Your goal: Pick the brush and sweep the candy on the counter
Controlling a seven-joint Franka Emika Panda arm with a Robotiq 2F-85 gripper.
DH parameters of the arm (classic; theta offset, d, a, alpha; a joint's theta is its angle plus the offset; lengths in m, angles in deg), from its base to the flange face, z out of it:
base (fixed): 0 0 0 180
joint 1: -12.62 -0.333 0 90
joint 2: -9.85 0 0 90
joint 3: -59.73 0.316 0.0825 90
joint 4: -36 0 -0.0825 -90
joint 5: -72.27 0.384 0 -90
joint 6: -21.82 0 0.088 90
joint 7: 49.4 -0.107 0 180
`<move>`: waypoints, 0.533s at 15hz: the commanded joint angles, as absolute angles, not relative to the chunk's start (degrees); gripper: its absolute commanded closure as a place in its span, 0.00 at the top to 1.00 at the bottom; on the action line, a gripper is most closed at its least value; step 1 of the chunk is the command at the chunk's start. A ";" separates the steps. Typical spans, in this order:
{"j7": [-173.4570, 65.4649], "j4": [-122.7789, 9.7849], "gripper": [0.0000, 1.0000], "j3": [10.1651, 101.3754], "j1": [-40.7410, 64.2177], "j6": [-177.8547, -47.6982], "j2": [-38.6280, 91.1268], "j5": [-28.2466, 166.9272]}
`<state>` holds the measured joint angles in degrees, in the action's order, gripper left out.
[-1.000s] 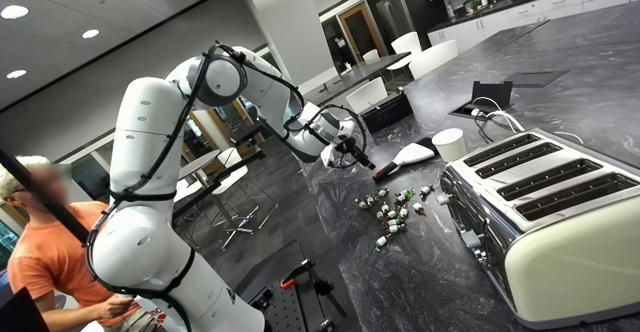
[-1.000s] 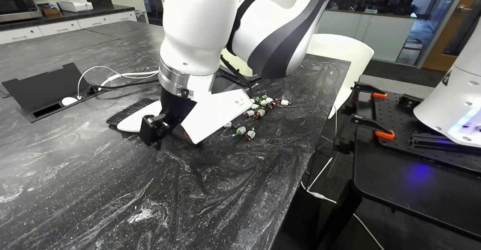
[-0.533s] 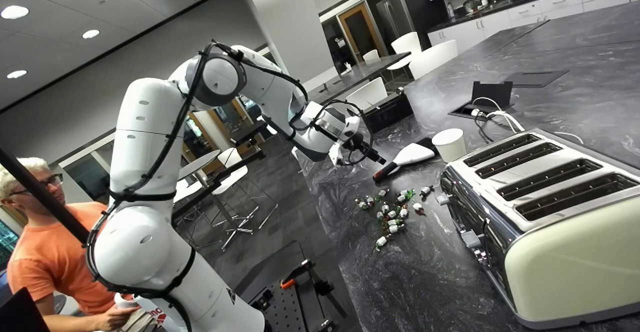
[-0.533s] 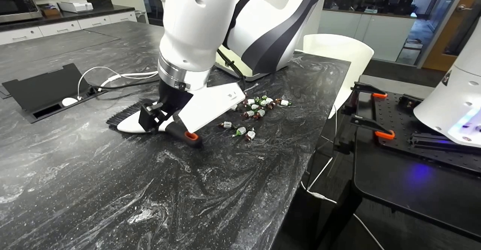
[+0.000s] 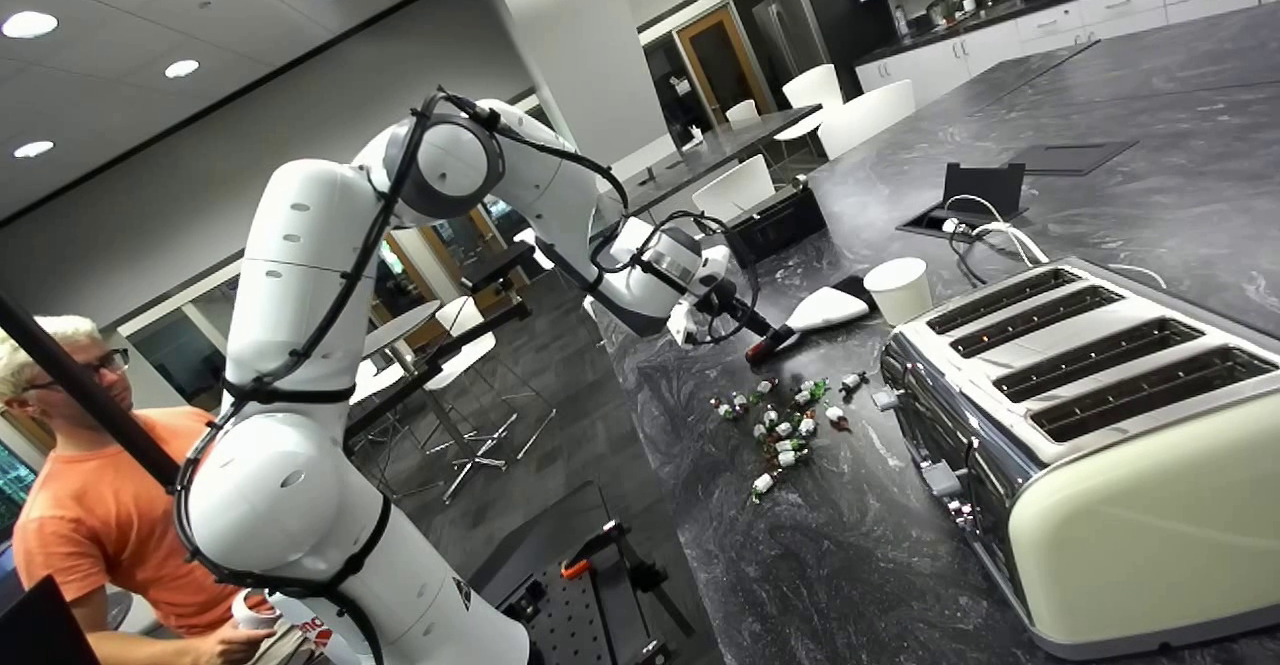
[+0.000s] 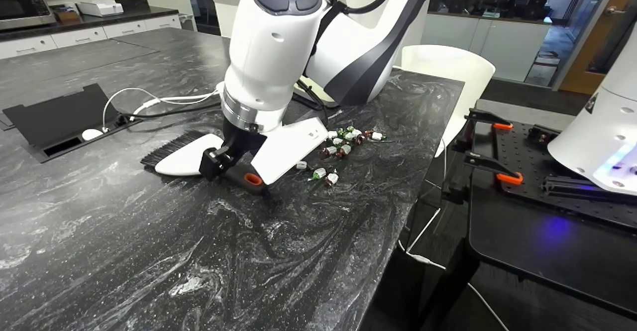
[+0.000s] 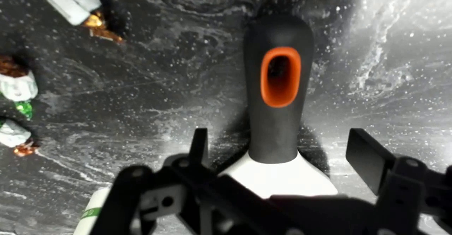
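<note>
The brush lies on the dark grey counter [image 6: 298,256], its white head [image 6: 184,159] and dark bristles pointing away from the candy. Its dark handle [image 7: 275,132] has an orange-rimmed hole and runs up the wrist view. The brush also shows in an exterior view [image 5: 828,309]. My gripper [image 7: 280,145] is open, with one finger on each side of the handle near the white neck, apart from it. In an exterior view the gripper [image 6: 226,165] is low over the handle and hides part of it. The wrapped candy [image 5: 785,430] lies scattered beside the handle; some pieces show in the wrist view [image 7: 72,1].
A cream four-slot toaster [image 5: 1130,545] stands beyond the candy. A white cup [image 5: 897,290] stands between the brush head and the toaster. An open socket box [image 6: 59,117] with cables is near the bristles. A person [image 5: 120,505] sits behind the arm.
My gripper rose and shifted, then came down over the brush handle near the neck. The brush and candy have not moved. The person's head and hand shifted a little.
</note>
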<state>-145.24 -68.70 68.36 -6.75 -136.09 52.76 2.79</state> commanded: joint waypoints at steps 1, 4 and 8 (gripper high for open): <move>-147.30 -67.61 1.00 67.46 -7.24 -137.92 54.26 1.00; -148.24 -67.54 1.00 67.11 -7.65 -137.69 54.45 0.18; -151.24 -67.21 0.57 66.50 -8.28 -137.48 54.16 -2.92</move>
